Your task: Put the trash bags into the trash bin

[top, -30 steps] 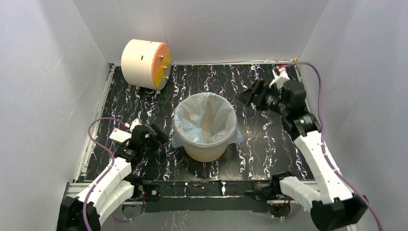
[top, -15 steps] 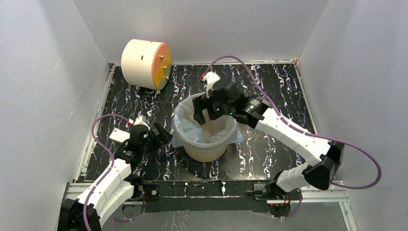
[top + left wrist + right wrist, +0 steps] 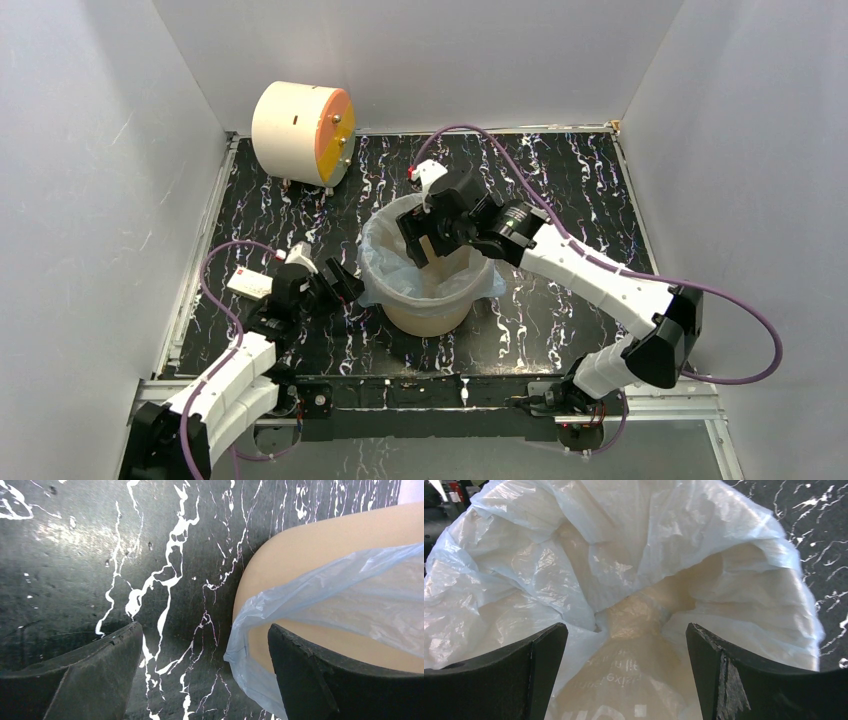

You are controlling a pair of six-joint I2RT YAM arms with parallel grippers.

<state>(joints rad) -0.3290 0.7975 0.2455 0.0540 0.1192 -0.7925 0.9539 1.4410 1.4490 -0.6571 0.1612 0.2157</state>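
The pale blue trash bag (image 3: pixel 384 272) lines the tan trash bin (image 3: pixel 430 318), its edge folded over the rim and hanging down the outside. My right gripper (image 3: pixel 420 244) is open above the bin's mouth, pointing down into the bag (image 3: pixel 624 555); its jaws (image 3: pixel 624 626) hold nothing. My left gripper (image 3: pixel 340 284) is open and low by the bin's left side. In the left wrist view the jaws (image 3: pixel 202 630) stand apart, with the bag's hanging edge (image 3: pixel 260 625) and the bin wall (image 3: pixel 320 545) by the right finger (image 3: pixel 310 675), none of it gripped.
A cream drum with an orange face (image 3: pixel 300 120) stands at the back left. A small white box (image 3: pixel 247 283) lies at the left edge, behind my left arm. White walls close in the black marbled table (image 3: pixel 570 170) on three sides.
My right arm has swung from the back right corner to over the bin's mouth, then shifted slightly left. My left gripper has moved a little right, closer to the bin.
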